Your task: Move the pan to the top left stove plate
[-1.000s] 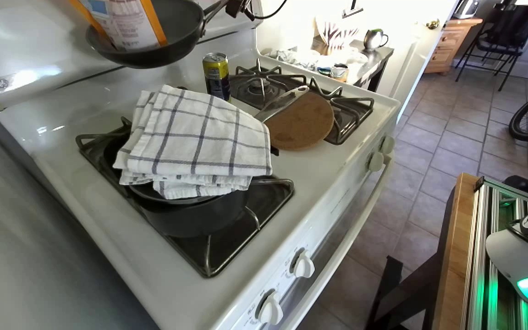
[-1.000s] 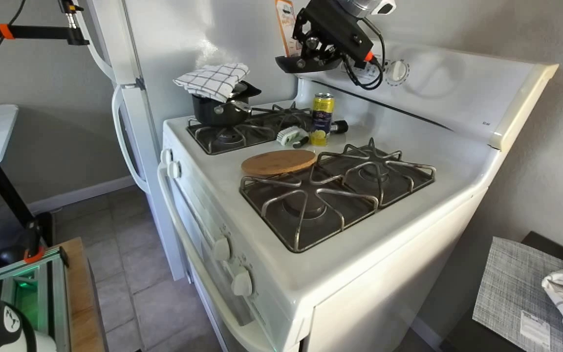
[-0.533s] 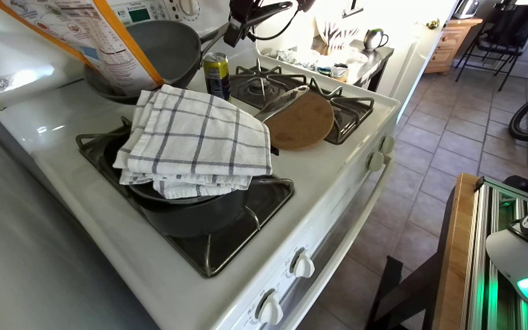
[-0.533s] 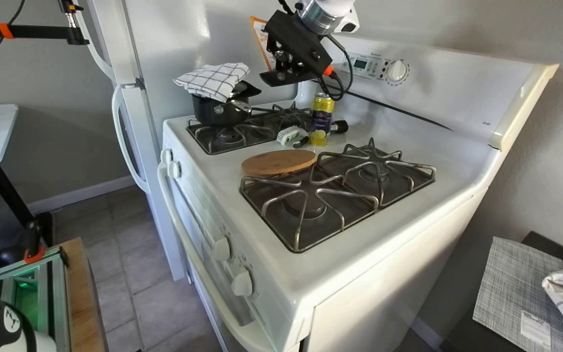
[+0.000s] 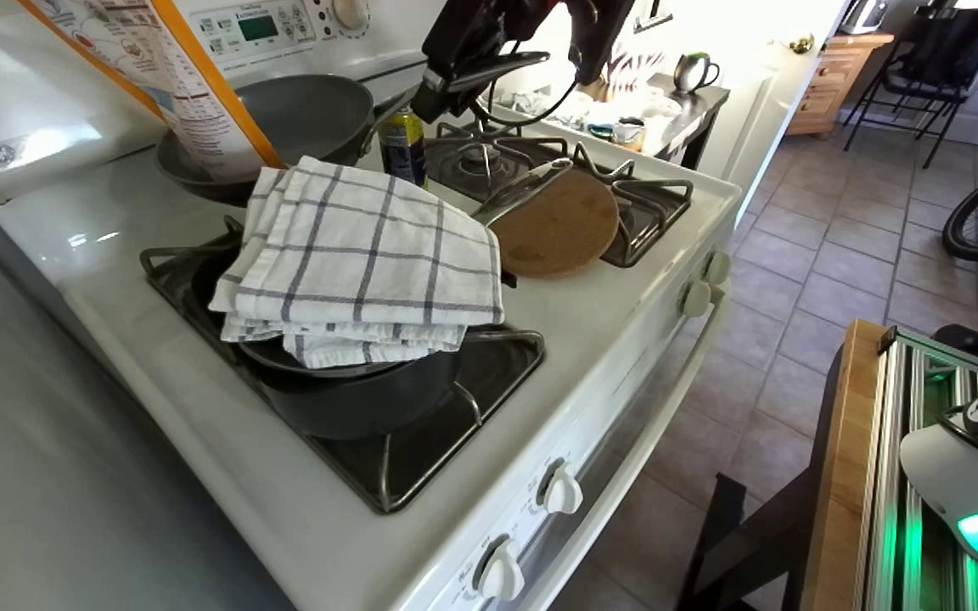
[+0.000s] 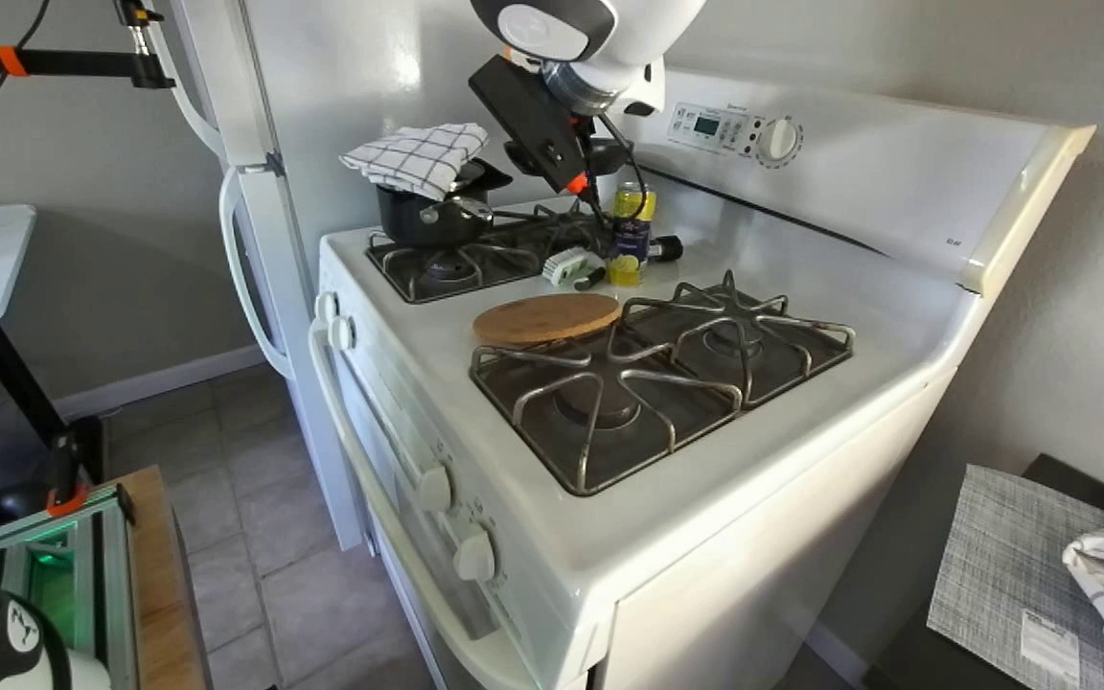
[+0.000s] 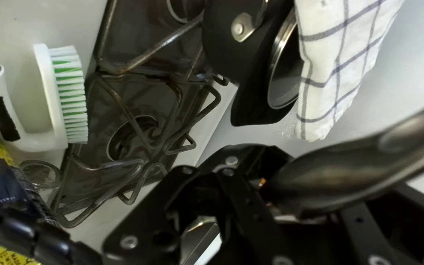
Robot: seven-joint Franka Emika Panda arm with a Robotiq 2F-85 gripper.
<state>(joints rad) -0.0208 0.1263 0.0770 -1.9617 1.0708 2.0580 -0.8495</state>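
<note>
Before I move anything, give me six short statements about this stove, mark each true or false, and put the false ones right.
1. The gripper grips the frying pan by its handle. True.
2. The frying pan is empty. False: a printed, orange-edged bag is in it.
3. A folded checked dish towel lies on the black pot. True.
4. The yellow and blue drink can stands upright. True.
5. The round wooden board is under the black pot. False: the board is apart from the pot.
6. The scrub brush has red bristles. False: its bristles are white and green.
</note>
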